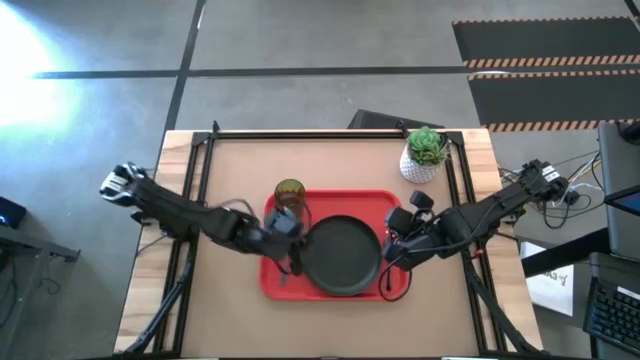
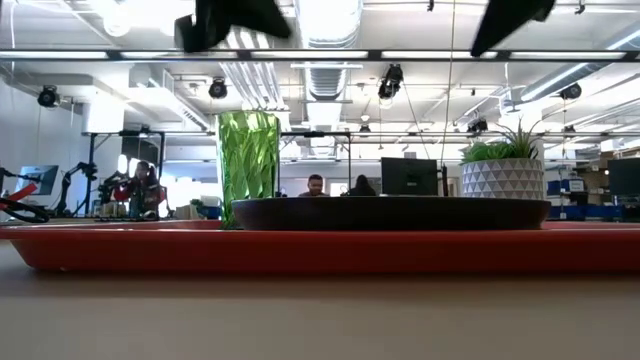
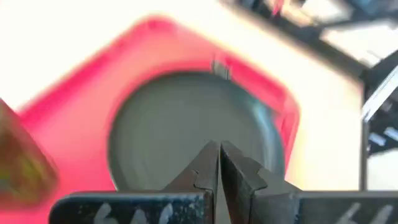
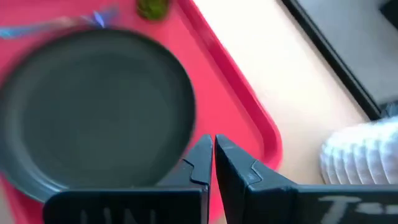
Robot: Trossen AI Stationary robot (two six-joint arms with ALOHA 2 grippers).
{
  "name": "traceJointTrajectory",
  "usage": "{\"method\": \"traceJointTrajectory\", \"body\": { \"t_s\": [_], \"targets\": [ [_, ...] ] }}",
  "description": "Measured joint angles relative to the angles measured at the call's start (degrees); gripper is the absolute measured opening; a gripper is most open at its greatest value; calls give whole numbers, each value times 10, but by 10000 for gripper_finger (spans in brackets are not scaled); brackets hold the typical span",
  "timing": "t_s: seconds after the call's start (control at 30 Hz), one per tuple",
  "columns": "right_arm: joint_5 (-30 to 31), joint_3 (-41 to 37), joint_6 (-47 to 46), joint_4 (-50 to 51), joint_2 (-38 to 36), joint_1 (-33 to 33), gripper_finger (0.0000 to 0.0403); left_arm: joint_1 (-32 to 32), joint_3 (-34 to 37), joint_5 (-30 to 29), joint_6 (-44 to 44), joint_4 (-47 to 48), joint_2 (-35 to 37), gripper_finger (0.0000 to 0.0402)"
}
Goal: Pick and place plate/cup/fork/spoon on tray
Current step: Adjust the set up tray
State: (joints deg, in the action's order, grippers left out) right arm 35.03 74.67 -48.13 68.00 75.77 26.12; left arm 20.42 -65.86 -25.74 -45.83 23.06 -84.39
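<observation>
The red tray (image 1: 332, 205) lies in the middle of the table. The black plate (image 1: 345, 256) rests flat on it. The green cup (image 1: 289, 192) stands upright in the tray's far left corner and shows in the low view (image 2: 248, 165). The blue-handled fork (image 4: 93, 20) lies on the tray beyond the plate's left side. A small blurred grey thing (image 3: 219, 67) lies on the tray by the plate's right side; I cannot tell whether it is the spoon. My left gripper (image 3: 219, 157) is shut and empty above the plate's left rim. My right gripper (image 4: 212, 150) is shut and empty above its right rim.
A white pot with a green plant (image 1: 425, 155) stands at the table's far right, beside the tray. Bare tabletop lies on the tray's near side and to its left and right. People and desks show in the room beyond the table.
</observation>
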Motion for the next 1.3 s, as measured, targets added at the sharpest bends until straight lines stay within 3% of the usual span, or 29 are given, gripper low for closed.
{"method": "traceJointTrajectory", "body": {
  "t_s": [0.27, 0.53, 1.07, 1.3],
  "targets": [
    [43, 0, 86, -100, -58, 0, 9, 16, -51, -163, 101, 113, 143, 0],
    [87, 0, 92, -100, -117, 0, 9, 30, -47, -259, 150, 172, 250, 0],
    [65, 0, 93, -84, -131, 0, 9, 30, -46, -303, 147, 302, 328, 0],
    [100, 0, 116, -88, -195, 0, 9, 30, -47, -307, 147, 324, 386, 0]
  ]
}}
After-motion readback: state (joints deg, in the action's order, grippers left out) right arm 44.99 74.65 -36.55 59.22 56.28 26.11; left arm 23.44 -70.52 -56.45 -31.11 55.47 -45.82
